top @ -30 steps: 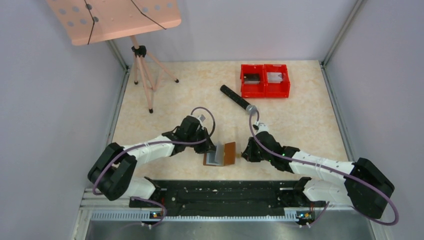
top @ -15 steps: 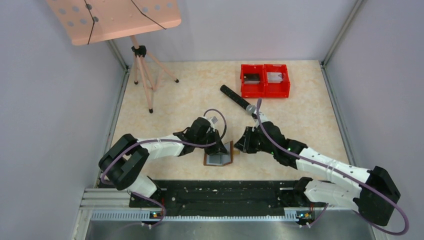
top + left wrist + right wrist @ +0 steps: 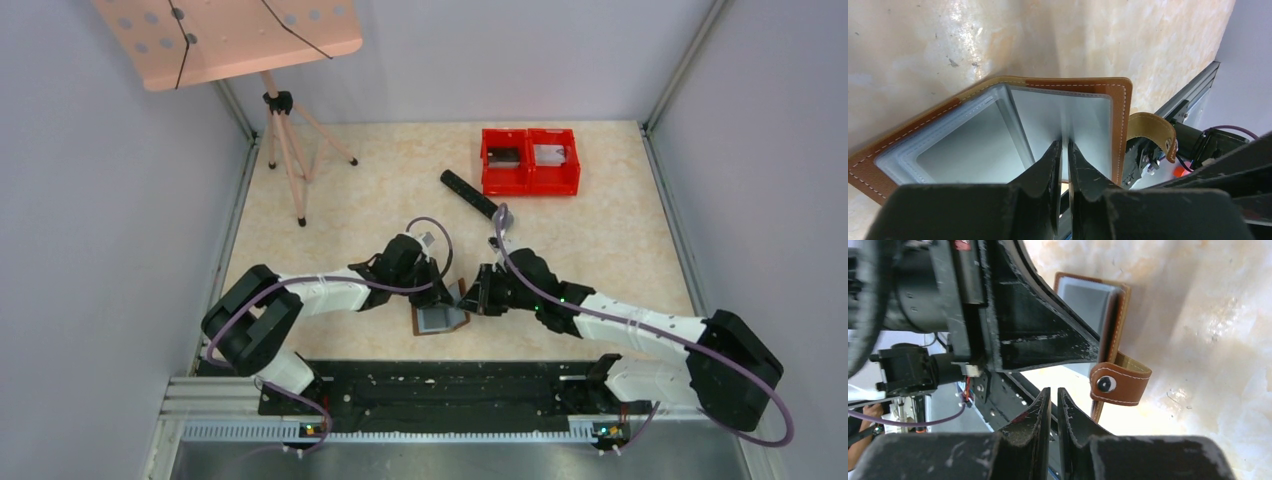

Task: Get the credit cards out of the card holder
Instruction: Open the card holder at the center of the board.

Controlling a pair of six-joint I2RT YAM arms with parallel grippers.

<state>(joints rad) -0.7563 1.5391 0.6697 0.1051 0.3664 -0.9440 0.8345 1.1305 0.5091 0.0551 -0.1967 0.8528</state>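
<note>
**Soft little card holder, propped half open between my grippers**

The card holder [image 3: 440, 320] sits on the table [image 3: 620, 240], close to its near edge and between my two arms. One flap lies flat and the other is raised.

It looks light, thin and floppy. The leather will likely bend or slide rather than resist, so I judge it needs pinning while anything is drawn out.

My left gripper [image 3: 1064, 146] is all but closed at the raised flap's grey-blue pocket [image 3: 1088, 125], apparently pinching its lining. My right gripper [image 3: 1054, 392] is nearly closed too, with nothing in the slit, just beside the strap tab [image 3: 1120, 382].

That tab is limp, so it makes a poor handle. A card would be stiff and slick, and I would take it by an exposed edge. I can see no card showing from either pocket.
</note>
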